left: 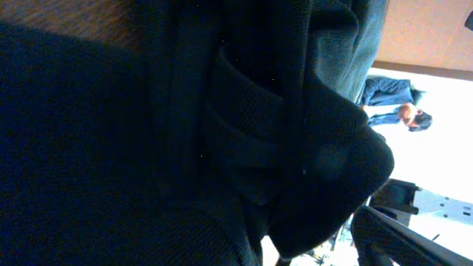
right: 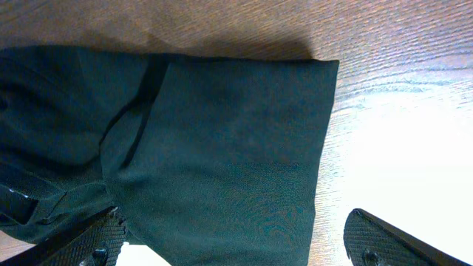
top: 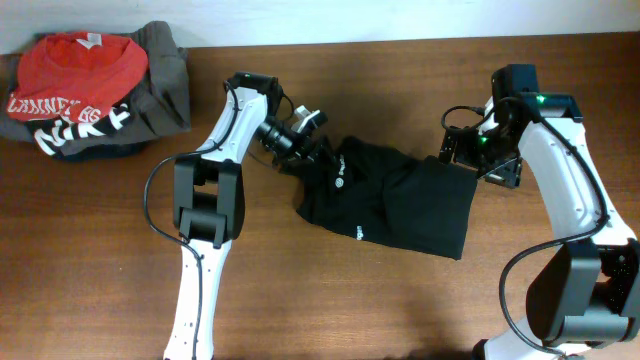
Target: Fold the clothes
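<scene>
Surface [top: 330, 300]: brown wood; it carries everything here.
Black shirt [top: 400, 205]: lies near the middle of the surface. Its left part is bunched into ridges and carries a small white logo [top: 340, 176]. Its right part is a flat panel with straight edges.
Handling: probably soft, light and limp. It should sag from any held point, drag along the wood and keep no shape of its own. It is not fragile, but the layers may cling and lift together.
Where to take hold: best at a thin edge or corner, pinching as few layers as possible. The far right corner of the flat panel looks easiest. The thick bunch on the left is a poorer place, since several folds would come up at once.
Left tool [top: 322, 150]: at the far left edge of the shirt, jaws spread wide and pushed close against a dark fold that fills its camera. Nothing is seen clamped.
Right tool [top: 456, 160]: over the far right corner of the flat panel, fingers [right: 89, 240] wide apart, one above cloth and the other above bare wood. It holds nothing.
Far left corner: a red shirt [top: 80, 65] with white lettering lies on a grey garment [top: 165, 90], well apart from the black shirt.
</scene>
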{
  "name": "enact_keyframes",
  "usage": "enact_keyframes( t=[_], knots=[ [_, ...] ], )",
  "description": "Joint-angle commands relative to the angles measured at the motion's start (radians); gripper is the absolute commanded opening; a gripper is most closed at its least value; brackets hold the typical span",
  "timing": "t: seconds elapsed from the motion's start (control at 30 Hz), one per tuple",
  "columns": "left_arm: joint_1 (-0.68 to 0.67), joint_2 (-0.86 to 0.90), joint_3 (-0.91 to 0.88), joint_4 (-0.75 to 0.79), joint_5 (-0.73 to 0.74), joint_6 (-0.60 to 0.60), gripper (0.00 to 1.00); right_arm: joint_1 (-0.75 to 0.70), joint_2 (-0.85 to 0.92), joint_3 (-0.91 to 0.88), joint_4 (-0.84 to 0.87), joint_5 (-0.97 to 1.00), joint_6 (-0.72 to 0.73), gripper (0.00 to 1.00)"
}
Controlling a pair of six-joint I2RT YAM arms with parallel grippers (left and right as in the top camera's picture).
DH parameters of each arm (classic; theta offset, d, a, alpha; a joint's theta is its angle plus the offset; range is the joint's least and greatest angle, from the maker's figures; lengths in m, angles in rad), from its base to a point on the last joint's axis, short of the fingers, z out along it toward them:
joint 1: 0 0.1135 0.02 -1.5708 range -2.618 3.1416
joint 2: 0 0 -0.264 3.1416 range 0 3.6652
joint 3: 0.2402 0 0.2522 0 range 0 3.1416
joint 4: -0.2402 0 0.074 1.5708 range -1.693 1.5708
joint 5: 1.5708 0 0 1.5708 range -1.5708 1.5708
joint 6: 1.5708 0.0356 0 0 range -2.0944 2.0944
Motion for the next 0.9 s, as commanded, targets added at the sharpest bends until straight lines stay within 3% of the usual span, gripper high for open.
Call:
enact_keyframes(
  t=[0.0, 0.13, 0.2, 0.43, 0.5, 0.53, 0.7, 0.87],
  knots=[
    [-0.030, 0.066, -0.037, 0.039, -0.097, 0.019, 0.99, -0.002, -0.004, 0.004, 0.002, 0.016, -0.009, 0.99],
    [-0.043, 0.091, -0.037, 0.087, -0.098, -0.055, 0.96, -0.002, -0.003, 0.004, 0.002, 0.016, -0.009, 0.99],
    [-0.052, 0.098, -0.037, 0.093, -0.098, -0.057, 0.83, -0.002, -0.002, 0.003, 0.002, 0.016, -0.010, 0.99],
    [-0.056, 0.100, -0.037, 0.097, -0.104, -0.057, 0.59, -0.001, 0.007, -0.022, 0.008, 0.016, -0.009, 0.99],
    [-0.056, 0.100, -0.037, 0.102, -0.104, -0.061, 0.18, -0.001, 0.007, -0.030, 0.011, 0.016, -0.010, 0.99],
    [-0.056, 0.100, -0.036, 0.109, -0.105, -0.071, 0.03, -0.001, 0.007, -0.031, 0.011, 0.016, -0.010, 0.99],
    [-0.025, 0.100, -0.023, 0.119, -0.148, -0.097, 0.00, -0.001, 0.007, -0.031, 0.009, 0.016, -0.010, 0.99],
    [0.058, 0.099, 0.074, 0.098, -0.324, -0.159, 0.00, -0.001, 0.007, -0.031, 0.009, 0.016, -0.010, 0.99]
  ],
)
